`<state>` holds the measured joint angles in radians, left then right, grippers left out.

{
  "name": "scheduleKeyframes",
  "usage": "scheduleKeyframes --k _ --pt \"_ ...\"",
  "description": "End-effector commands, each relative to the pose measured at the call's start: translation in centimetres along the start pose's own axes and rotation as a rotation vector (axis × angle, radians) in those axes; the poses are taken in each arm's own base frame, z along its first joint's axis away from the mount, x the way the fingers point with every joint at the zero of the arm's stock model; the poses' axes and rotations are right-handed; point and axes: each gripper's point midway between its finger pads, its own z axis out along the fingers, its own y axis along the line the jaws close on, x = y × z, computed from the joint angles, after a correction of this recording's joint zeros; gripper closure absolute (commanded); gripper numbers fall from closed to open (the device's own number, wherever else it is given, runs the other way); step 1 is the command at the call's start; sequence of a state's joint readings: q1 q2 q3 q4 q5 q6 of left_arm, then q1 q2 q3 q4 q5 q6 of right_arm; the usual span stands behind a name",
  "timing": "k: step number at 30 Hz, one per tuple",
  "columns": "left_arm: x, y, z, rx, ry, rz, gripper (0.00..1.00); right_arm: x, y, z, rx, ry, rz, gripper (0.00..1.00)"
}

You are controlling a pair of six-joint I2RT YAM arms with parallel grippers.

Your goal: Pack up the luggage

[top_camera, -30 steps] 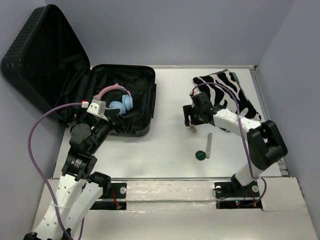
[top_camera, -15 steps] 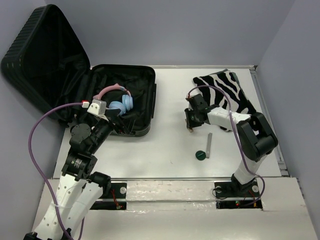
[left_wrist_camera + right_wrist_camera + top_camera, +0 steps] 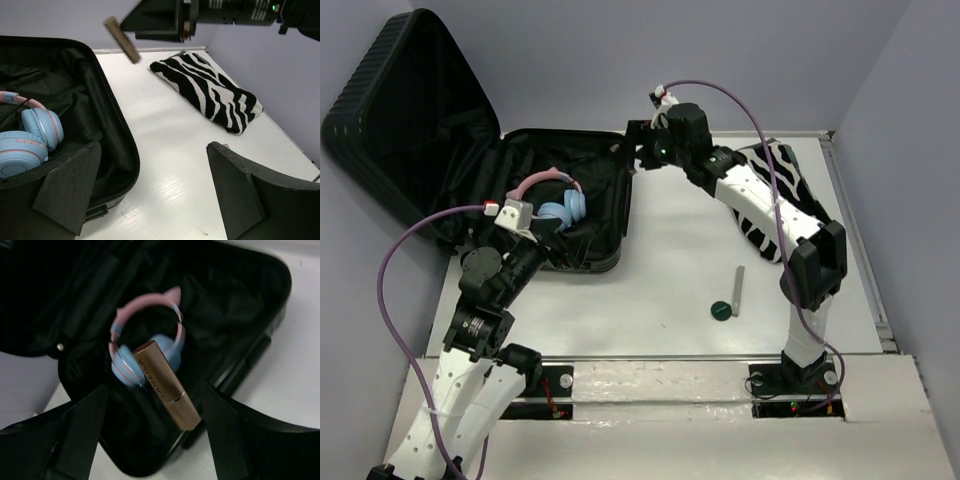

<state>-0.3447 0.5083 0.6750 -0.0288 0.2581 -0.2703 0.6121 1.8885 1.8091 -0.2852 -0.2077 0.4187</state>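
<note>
The black ribbed luggage [image 3: 610,143] lies open at the left, its lid [image 3: 400,110] propped up behind. Pink-and-blue headphones [image 3: 560,208] lie inside it. My right gripper [image 3: 638,152] hangs over the luggage's far right corner with its jaws wide apart. In the right wrist view a gold lipstick tube [image 3: 165,385] is loose between the fingers [image 3: 85,425], touching neither, above the headphones [image 3: 145,347]. The left wrist view shows the tube [image 3: 121,39] in the air just below the right gripper [image 3: 165,22]. My left gripper [image 3: 152,150] is open and empty at the luggage's near right rim [image 3: 125,145].
A zebra-striped cloth [image 3: 800,195] lies at the back right, partly under the right arm. A grey stick [image 3: 738,290] and a small green disc [image 3: 720,310] lie on the white table in front of it.
My right arm has swung from the middle of the table up and left to the luggage's far right corner. The lipstick tube it carried is now free between the opened jaws. The left arm is still.
</note>
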Motion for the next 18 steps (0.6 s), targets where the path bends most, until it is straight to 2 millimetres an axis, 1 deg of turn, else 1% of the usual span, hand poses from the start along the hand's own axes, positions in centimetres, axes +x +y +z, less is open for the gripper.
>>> scheduleKeyframes --k 1,2,3,4,5,6,7,8,9,10,11,12,13,14,15,16,17,18 --pt "-1.4 -0.5 0.0 0.019 -0.041 0.014 0.01 -2.1 -0.2 1.7 -0.002 -0.029 0.086 0.12" --pt "-1.5 -0.5 0.0 0.020 -0.042 0.015 0.01 0.0 -2.3 1.7 0.056 0.007 0.099 0.12" --pt "-1.5 -0.6 -0.1 0.021 -0.045 0.016 0.01 1.0 -3.5 1.4 0.104 0.017 0.095 0.13" --pt "-1.6 -0.6 -0.1 0.023 -0.046 0.016 0.01 2.1 -5.3 0.7 0.164 0.027 0.098 0.13" --pt "-1.8 -0.8 -0.2 0.028 -0.054 0.018 0.01 1.4 -6.8 -1.4 0.238 -0.019 0.090 0.15" --pt "-1.8 -0.9 -0.2 0.031 -0.053 0.018 0.01 6.2 -9.9 -2.4 0.322 0.065 0.113 0.16" --pt "-1.8 -1.0 -0.3 0.034 -0.055 0.019 0.01 8.0 -11.1 -3.6 0.376 0.080 0.116 0.17" --pt "-1.9 -1.1 -0.4 0.039 -0.056 0.021 0.01 7.7 -12.5 -6.1 0.452 0.037 0.117 0.18" --pt "-1.8 -1.2 -0.3 0.040 -0.055 0.020 0.01 9.4 -14.1 -7.7 0.519 0.051 0.124 0.19" --pt "-1.9 -1.4 -0.4 0.047 -0.055 0.021 0.01 12.9 -16.0 -10.7 0.616 0.088 0.141 0.20" --pt "-1.9 -1.4 -0.4 0.048 -0.058 0.020 0.01 13.7 -17.0 -12.1 0.658 0.080 0.160 0.20" --pt "-1.9 -1.5 -0.4 0.052 -0.057 0.020 0.01 15.4 -17.7 -13.8 0.708 0.109 0.167 0.20" --pt "-1.8 -1.5 -0.4 0.053 -0.055 0.019 0.01 16.6 -18.1 -15.1 0.745 0.113 0.190 0.20" --pt "-2.0 -1.6 -0.4 0.053 -0.058 0.020 0.01 17.9 -18.7 -17.0 0.798 0.117 0.199 0.20" --pt "-2.0 -1.5 -0.4 0.050 -0.059 0.019 0.01 19.3 -19.4 -18.6 0.848 0.164 0.212 0.20" --pt "-2.0 -1.6 -0.4 0.049 -0.061 0.018 0.01 20.2 -19.5 -19.3 0.871 0.176 0.245 0.20" --pt "-2.0 -1.6 -0.5 0.050 -0.061 0.018 0.01 21.7 -19.6 -20.4 0.900 0.217 0.262 0.20" --pt "-2.0 -1.7 -0.5 0.052 -0.060 0.017 0.01 22.3 -19.7 -20.8 0.914 0.233 0.273 0.20"
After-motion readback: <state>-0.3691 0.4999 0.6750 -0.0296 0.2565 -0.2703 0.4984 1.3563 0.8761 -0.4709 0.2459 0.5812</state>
